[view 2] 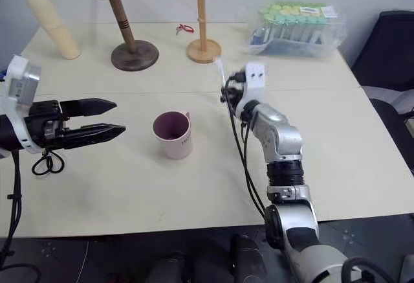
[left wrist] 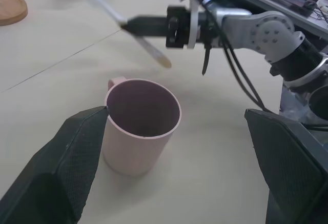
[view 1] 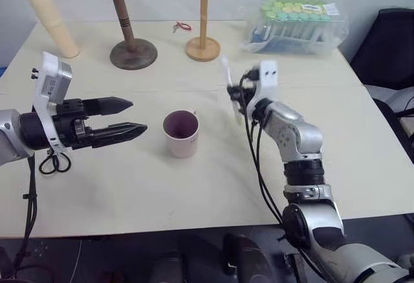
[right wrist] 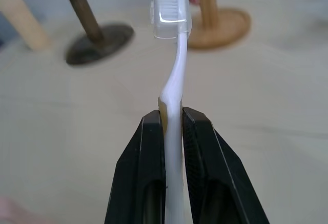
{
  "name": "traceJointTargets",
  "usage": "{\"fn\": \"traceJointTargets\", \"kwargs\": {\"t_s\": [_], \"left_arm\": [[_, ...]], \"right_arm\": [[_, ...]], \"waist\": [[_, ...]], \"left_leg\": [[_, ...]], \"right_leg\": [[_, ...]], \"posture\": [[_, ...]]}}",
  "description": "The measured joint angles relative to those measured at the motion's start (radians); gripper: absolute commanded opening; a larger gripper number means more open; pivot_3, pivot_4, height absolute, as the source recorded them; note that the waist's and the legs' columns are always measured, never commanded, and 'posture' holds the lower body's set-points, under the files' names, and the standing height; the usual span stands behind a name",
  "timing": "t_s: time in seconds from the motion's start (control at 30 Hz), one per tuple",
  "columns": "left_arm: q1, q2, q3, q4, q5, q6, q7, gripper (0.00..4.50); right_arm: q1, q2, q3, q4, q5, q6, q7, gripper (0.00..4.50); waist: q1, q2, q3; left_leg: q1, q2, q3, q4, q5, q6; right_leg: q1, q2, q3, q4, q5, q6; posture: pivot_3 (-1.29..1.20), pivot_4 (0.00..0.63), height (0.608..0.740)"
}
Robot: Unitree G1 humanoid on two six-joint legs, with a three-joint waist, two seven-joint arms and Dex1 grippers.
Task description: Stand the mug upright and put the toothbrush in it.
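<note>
The mug [view 1: 180,133] already stands upright mid-table between the 2 arms, the right gripper [right wrist: 173,121] is clamped on the toothbrush [right wrist: 172,55] above the table, the left gripper [view 1: 132,117] gapes wide, so insertion remains.

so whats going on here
The right gripper is shut on the toothbrush, holding it off the table with the capped bristle head pointing away from the fingers. The mug already stands upright, mouth up and empty. The left gripper hangs open beside the mug, not touching it.
</note>
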Motion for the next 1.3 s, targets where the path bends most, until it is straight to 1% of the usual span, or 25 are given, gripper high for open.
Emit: {"fn": "traceJointTargets", "kwargs": {"t_s": [0.07,0.17,0.27,0.4,0.5,0.53,0.6,0.7,0.83,0.87,0.9,0.97,1.03,1.07,1.1,1.13,1.17,1.2,1.27,1.3], "left_arm": [[0.0,-0.008,0.014,0.001,-0.01,0.0,0.018,4.5],[0.0,-0.01,0.017,0.001,-0.014,-0.001,0.037,4.5],[0.005,-0.017,0.023,0.001,-0.014,-0.002,0.058,4.5],[0.014,-0.017,0.032,-0.003,-0.018,-0.002,0.066,4.5],[0.024,-0.011,0.049,-0.003,-0.026,-0.001,0.066,4.5],[0.024,-0.007,0.058,-0.002,-0.026,-0.001,0.066,4.5],[0.024,0.002,0.064,-0.002,-0.027,-0.001,0.066,4.5],[0.023,0.002,0.062,-0.001,-0.026,-0.003,0.065,4.5],[0.022,0.001,0.051,0.0,-0.015,-0.03,0.063,4.5],[0.02,-0.001,0.046,0.0,-0.009,-0.042,0.061,4.5],[0.019,-0.001,0.04,0.0,-0.006,-0.053,0.058,4.5],[0.02,-0.002,0.031,0.002,-0.002,-0.067,0.048,4.5],[0.024,0.001,0.025,0.008,0.008,-0.079,0.023,4.5],[0.025,0.005,0.02,0.014,0.015,-0.086,0.006,4.5],[0.032,0.012,0.015,0.018,0.02,-0.092,-0.018,4.5],[0.04,0.026,0.012,0.028,0.028,-0.102,-0.048,4.5],[0.06,0.053,0.011,0.047,0.046,-0.122,-0.094,4.5],[0.086,0.081,0.012,0.059,0.072,-0.142,-0.133,4.5],[0.13,0.131,0.01,0.1,0.132,-0.194,-0.23,4.5],[0.136,0.145,0.009,0.11,0.146,-0.209,-0.26,4.5]], "right_arm": [[-0.001,0.07,0.002,-0.063,0.069,0.006,0.005,0.18],[0.019,0.152,0.045,-0.118,0.135,0.01,0.003,0.18],[0.024,0.155,0.1,-0.132,0.145,0.001,0.004,0.18],[0.042,0.154,0.195,-0.128,0.125,-0.065,0.018,0.18],[0.12,0.151,0.229,-0.119,0.123,-0.106,0.027,0.18],[0.149,0.15,0.239,-0.111,0.121,-0.107,0.027,0.91],[0.182,0.15,0.266,-0.107,0.116,-0.108,0.028,1.47],[0.188,0.15,0.293,-0.121,0.116,-0.127,0.034,2.57],[0.205,0.133,0.286,-0.188,0.126,-0.147,0.06,3.99],[0.214,0.106,0.287,-0.217,0.135,-0.14,0.075,4.34],[0.215,0.057,0.285,-0.25,0.144,-0.119,0.094,4.43],[0.21,-0.051,0.246,-0.311,0.173,-0.075,0.128,4.43],[0.18,-0.222,0.201,-0.373,0.248,0.023,0.213,4.43],[0.162,-0.318,0.175,-0.4,0.294,0.074,0.278,4.43],[0.157,-0.44,0.166,-0.429,0.332,0.116,0.366,4.43],[0.165,-0.569,0.162,-0.45,0.356,0.14,0.472,4.43],[0.197,-0.729,0.156,-0.461,0.377,0.159,0.611,4.43],[0.236,-0.85,0.147,-0.452,0.379,0.165,0.719,4.43],[0.292,-1.016,0.129,-0.39,0.373,0.156,0.901,4.43],[0.301,-1.044,0.129,-0.371,0.37,0.151,0.943,4.43]], "waist": [[-0.008,0.0,0.0],[-0.014,0.001,0.0],[-0.009,0.001,0.0],[-0.015,0.001,0.001],[-0.015,0.001,0.0],[-0.015,0.001,0.0],[-0.015,0.001,0.001],[-0.016,0.001,0.001],[-0.011,0.001,0.001],[-0.009,0.001,0.001],[-0.005,0.001,0.001],[0.007,0.001,0.001],[0.017,0.003,0.002],[0.02,0.003,0.002],[0.024,0.003,0.002],[0.032,0.003,0.002],[0.04,0.004,0.002],[0.043,0.003,0.002],[0.044,0.003,0.003],[0.041,0.003,0.003]], "left_leg": [[0.0,0.0,-0.001,0.0,0.0,0.0],[0.0,-0.001,-0.001,0.0,0.0,0.0],[0.0,-0.002,-0.001,0.001,0.0,0.0],[0.0,-0.001,-0.001,0.0,0.0,0.0],[0.0,-0.002,-0.001,0.0,0.0,0.0],[0.0,-0.002,-0.001,0.0,0.0,0.0],[0.0,-0.002,-0.001,0.0,0.0,0.0],[0.0,-0.001,-0.001,0.0,0.0,0.0],[0.0,-0.002,-0.001,0.0,0.0,0.0],[0.0,-0.002,-0.001,0.0,0.0,0.0],[-0.001,-0.002,-0.002,0.001,0.0,0.0],[-0.001,-0.002,-0.002,0.001,0.0,0.0],[-0.001,-0.002,-0.001,0.002,0.0,0.0],[-0.001,-0.002,-0.001,0.002,0.0,0.0],[-0.001,-0.002,-0.001,0.001,0.0,0.0],[-0.001,-0.001,-0.001,0.001,0.0,0.001],[-0.001,-0.001,0.001,-0.001,-0.001,0.001],[-0.002,-0.001,0.005,-0.001,-0.001,0.001],[-0.001,-0.001,0.009,0.0,-0.001,0.002],[0.0,0.0,0.011,0.0,-0.001,0.002]], "right_leg": [[0.0,0.0,0.0,0.0,0.0,0.0],[0.0,0.0,-0.001,0.0,0.0,0.0],[0.001,-0.001,-0.001,0.001,0.0,0.0],[0.001,0.0,-0.001,0.0,0.0,0.0],[0.001,-0.001,-0.002,0.0,0.0,0.0],[0.001,-0.001,-0.002,0.0,0.0,0.0],[0.001,-0.001,-0.002,0.0,0.0,0.0],[0.001,0.0,-0.002,0.0,0.0,0.0],[0.001,-0.001,-0.002,0.0,0.0,0.0],[0.001,-0.001,-0.002,0.0,0.0,0.0],[0.001,-0.002,-0.002,0.0,0.0,0.0],[0.001,-0.002,-0.001,0.0,0.0,0.0],[0.001,-0.002,-0.001,-0.001,0.0,0.0],[0.001,-0.002,-0.001,-0.001,0.0,0.0],[0.001,-0.002,-0.001,-0.002,0.0,0.0],[0.001,-0.001,-0.001,-0.003,0.0,0.0],[0.001,0.0,-0.001,-0.005,0.0,0.0],[0.001,0.0,-0.002,-0.006,0.0,0.0],[0.001,0.0,-0.001,-0.006,0.0,0.0],[0.001,0.0,0.0,-0.005,0.0,0.001]], "posture": [[0.0,0.15,0.74],[0.0,0.15,0.74],[0.0,0.15,0.74],[0.0,0.15,0.74],[0.0,0.15,0.74],[0.0,0.15,0.74],[0.0,0.15,0.74],[0.0,0.15,0.74],[0.0,0.15,0.74],[0.0,0.15,0.74],[0.0,0.15,0.74],[0.0,0.15,0.74],[0.0,0.15,0.74],[0.0,0.15,0.74],[0.0,0.15,0.74],[0.0,0.15,0.74],[0.0,0.15,0.74],[0.0,0.15,0.74],[0.0,0.15,0.74],[0.0,0.15,0.74]]}}
